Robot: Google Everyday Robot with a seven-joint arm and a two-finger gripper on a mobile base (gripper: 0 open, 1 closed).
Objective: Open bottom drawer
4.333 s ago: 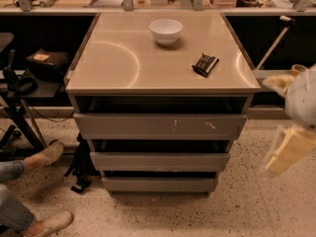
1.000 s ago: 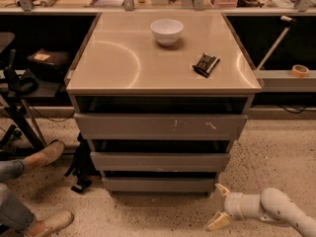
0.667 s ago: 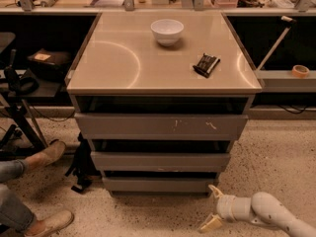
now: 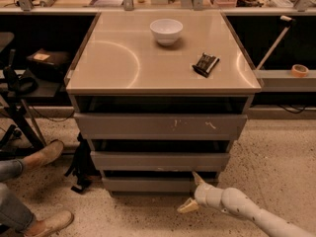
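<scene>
A speckled beige floor [image 4: 276, 152] is spreading across the lower half of the view. The gripper [image 4: 187, 192] is hanging low over it, just in front of the cabinet's foot, with its fingers apart. The grey cabinet [image 4: 73, 105] is standing mid-room, and its tan top [image 4: 113, 58] is catching an arc of overhead light. A long workbench [image 4: 69, 4] is running along the back above dark recesses. At left, a black stand [image 4: 19, 117] is resting on the floor, and a black bag [image 4: 79, 167] is slumping against the cabinet's side. At right, a pale shelf [image 4: 274, 75] is carrying a tape roll [image 4: 298, 70].
</scene>
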